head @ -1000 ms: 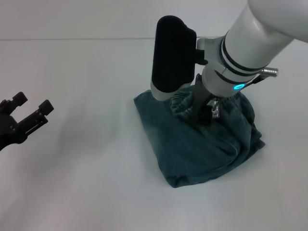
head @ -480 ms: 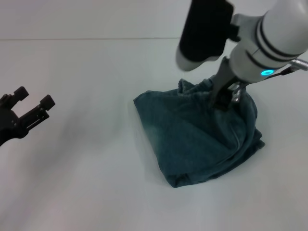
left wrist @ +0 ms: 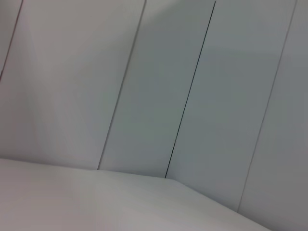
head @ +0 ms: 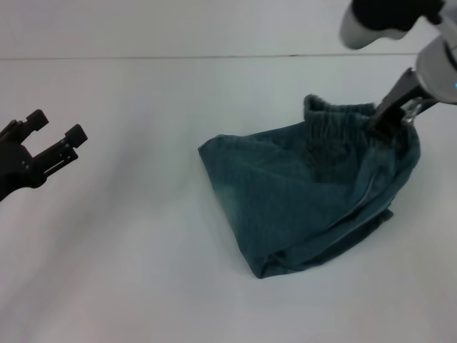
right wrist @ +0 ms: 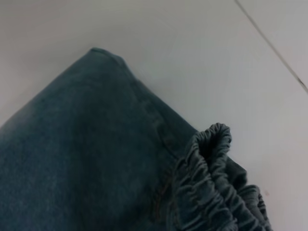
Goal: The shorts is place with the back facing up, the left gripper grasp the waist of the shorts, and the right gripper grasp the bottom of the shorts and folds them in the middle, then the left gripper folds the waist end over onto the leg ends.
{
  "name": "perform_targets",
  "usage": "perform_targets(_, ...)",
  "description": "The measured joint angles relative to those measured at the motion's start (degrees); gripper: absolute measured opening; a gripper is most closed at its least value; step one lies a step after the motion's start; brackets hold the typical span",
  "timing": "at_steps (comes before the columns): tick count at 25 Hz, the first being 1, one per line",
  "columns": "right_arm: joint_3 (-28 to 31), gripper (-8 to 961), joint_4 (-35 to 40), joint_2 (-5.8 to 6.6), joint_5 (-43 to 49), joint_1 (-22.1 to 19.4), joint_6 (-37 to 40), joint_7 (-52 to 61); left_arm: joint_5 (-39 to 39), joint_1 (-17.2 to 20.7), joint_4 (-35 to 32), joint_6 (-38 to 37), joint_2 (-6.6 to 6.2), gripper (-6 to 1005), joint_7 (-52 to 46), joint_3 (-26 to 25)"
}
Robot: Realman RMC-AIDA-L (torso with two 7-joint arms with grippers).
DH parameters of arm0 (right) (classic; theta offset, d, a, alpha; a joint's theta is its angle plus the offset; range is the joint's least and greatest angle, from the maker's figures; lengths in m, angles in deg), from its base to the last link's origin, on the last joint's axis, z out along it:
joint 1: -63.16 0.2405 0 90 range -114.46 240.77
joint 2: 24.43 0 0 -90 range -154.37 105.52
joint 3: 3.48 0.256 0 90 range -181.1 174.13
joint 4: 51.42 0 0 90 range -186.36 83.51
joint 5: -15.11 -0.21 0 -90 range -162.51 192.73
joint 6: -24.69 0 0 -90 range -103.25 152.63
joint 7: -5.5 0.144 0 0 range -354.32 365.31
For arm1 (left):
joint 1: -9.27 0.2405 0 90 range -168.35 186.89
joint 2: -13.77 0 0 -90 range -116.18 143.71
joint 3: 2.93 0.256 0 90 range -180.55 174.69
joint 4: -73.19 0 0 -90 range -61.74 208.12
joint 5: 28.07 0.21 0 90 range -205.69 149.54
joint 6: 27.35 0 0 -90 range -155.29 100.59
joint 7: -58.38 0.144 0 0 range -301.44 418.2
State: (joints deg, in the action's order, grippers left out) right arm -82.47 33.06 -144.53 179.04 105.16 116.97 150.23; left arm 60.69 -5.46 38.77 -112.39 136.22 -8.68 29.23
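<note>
shorts (right wrist: 86, 159) on white table (right wrist: 192, 62); waist (right wrist: 211, 187) ruffled, raised

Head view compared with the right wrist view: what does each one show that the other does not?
Only the head view shows both pincers: the left pincer open and apart from the shorts, the right pincer gripping the lifted waistband. Only the right wrist view shows the waistband's gathered ruffles close up. Both show the blue denim on the white table.

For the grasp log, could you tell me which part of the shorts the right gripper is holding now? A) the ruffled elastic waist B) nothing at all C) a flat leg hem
A: the right gripper pinches the gathered waist of the shorts, lifting it.
</note>
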Motion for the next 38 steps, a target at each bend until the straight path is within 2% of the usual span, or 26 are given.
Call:
perform_targets(6,10.77,97,1.59,0.4,-1.49,0.42,4.16,-2.64,0.07,-0.79,0.03,0.47,-0.45,921,0.01,0.02)
perform_targets(11,23.81,274,2.55,0.75,-3.49,3.39,12.55,-10.0,0.12,-1.13,-0.05,0.84,-0.52,920,0.03,0.09)
perform_targets(15,31.24,361,2.61,0.97,-5.44,4.49,15.45,-14.18,0.12,-1.33,-0.04,0.85,-0.58,920,0.02,0.1)
perform_targets(16,33.76,383,2.44,1.37,-8.5,4.02,16.31,-15.38,0.12,-1.36,-0.04,0.88,-0.61,921,-0.05,0.1)
perform_targets(20,35.75,470,2.25,1.86,-13.07,2.72,16.88,-16.37,0.12,-1.4,-0.04,0.91,-0.64,921,-0.27,0.09)
perform_targets(24,36.94,529,2.1,1.95,-21.67,-1.08,16.28,-18.32,0.2,-1.44,-0.03,0.87,-0.65,921,-0.33,0.57)
perform_targets(30,37.69,578,-0.88,0.2,-40.9,-11.69,12.34,-29.83,5.84,-0.81,-0.07,-2.6,-0.65,921,1.1,0.32)
perform_targets(34,36.36,614,-14.07,0.26,-53.1,-18.56,10.63,-45.13,11.22,0.47,-0.57,-9.66,-1.03,920,3.01,-1.28)
perform_targets(38,38.06,651,-28.0,0.23,-56.27,-22.04,9.99,-62.31,16.13,1.15,-0.8,-15.09,-1.37,920,3.49,-4.17)
